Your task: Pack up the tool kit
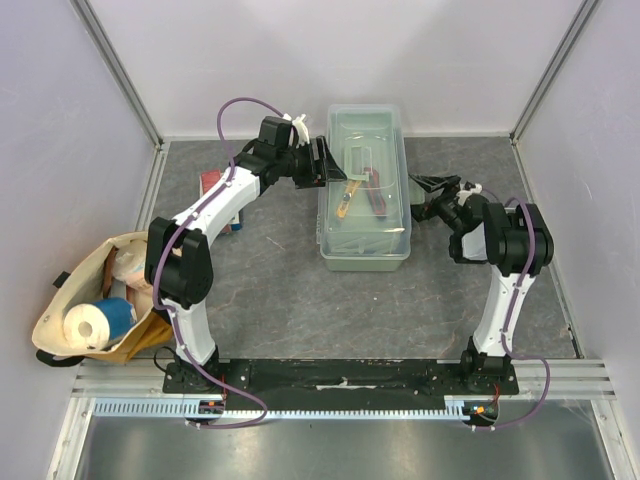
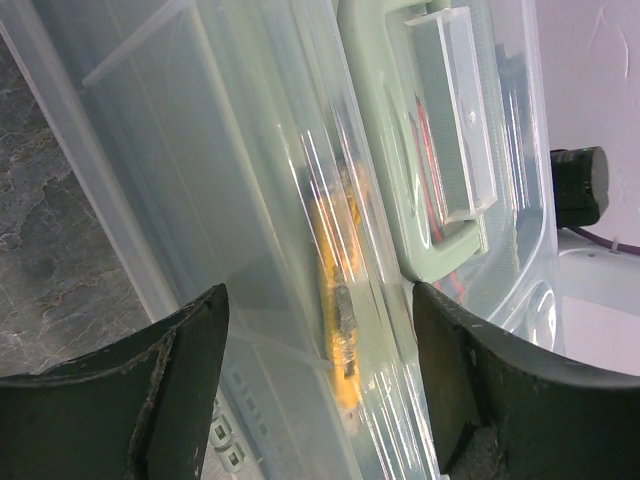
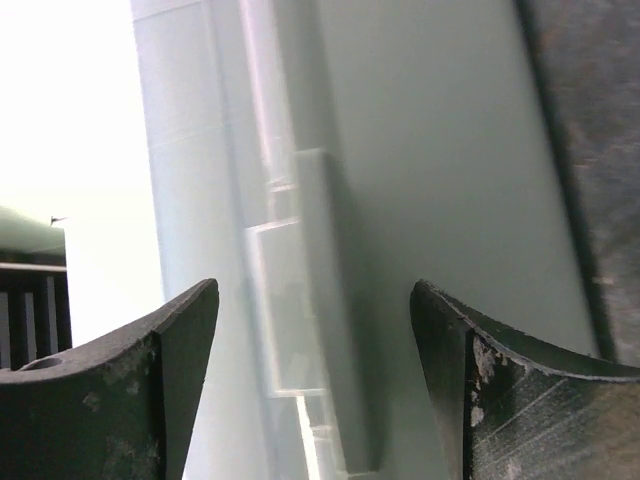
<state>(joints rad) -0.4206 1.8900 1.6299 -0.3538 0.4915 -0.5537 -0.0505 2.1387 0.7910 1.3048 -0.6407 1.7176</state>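
Note:
The pale-green translucent toolbox stands at the middle back of the table with its clear handled lid down. A yellow knife and a red-black cutter show through the lid. My left gripper is open against the box's left side. In the left wrist view the left gripper straddles the box's upper edge, with the yellow knife behind the plastic. My right gripper is open at the box's right side. In the right wrist view the right gripper faces a latch on the wall.
A tan cloth bag with a paper roll lies at the front left. A red-and-blue packet lies partly under the left arm. Pale lavender walls and metal posts enclose the table.

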